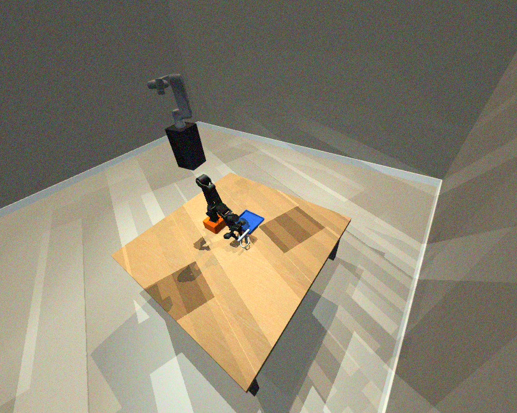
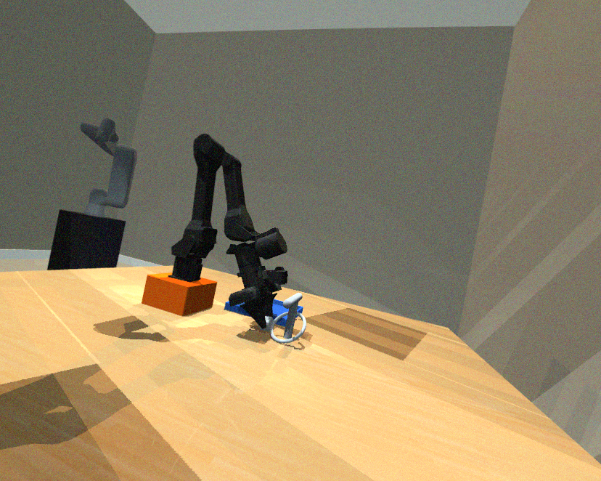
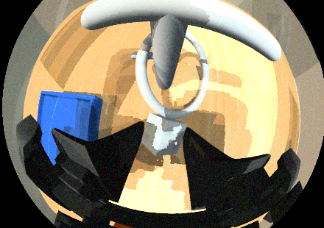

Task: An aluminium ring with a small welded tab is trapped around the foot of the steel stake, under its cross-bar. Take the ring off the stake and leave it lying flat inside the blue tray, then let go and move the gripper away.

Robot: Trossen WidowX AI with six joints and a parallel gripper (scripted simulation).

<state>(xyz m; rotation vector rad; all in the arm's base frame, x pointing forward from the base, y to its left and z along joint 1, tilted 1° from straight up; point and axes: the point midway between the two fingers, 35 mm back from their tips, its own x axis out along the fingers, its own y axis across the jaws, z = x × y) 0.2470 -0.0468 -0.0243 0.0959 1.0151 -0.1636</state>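
Note:
The pale aluminium ring (image 1: 249, 243) (image 2: 305, 325) (image 3: 141, 73) stands steeply tilted around the post of the steel stake (image 2: 290, 323) (image 3: 168, 51), below its thick cross-bar (image 1: 243, 234) (image 2: 293, 299) (image 3: 177, 4). A small grey block, the ring's tab (image 3: 163, 134), sits on the ring's side facing my gripper. My gripper (image 2: 266, 325) (image 3: 164, 129) is low beside the stake and shut on this tab, one black fingertip on each side. A short thin stub (image 3: 136, 55) shows at the ring's left in the wrist view. The blue tray (image 1: 252, 219) (image 2: 234, 306) (image 3: 64, 114) holds no ring.
The tray lies behind the stake in the exterior view, and left of it in the wrist view. The orange base block (image 1: 213, 224) (image 2: 171, 296) carries my arm on the wooden table (image 1: 250, 284) (image 2: 300, 403). A second grey arm (image 1: 178, 95) (image 2: 120, 176) stands on a black pedestal beyond the table.

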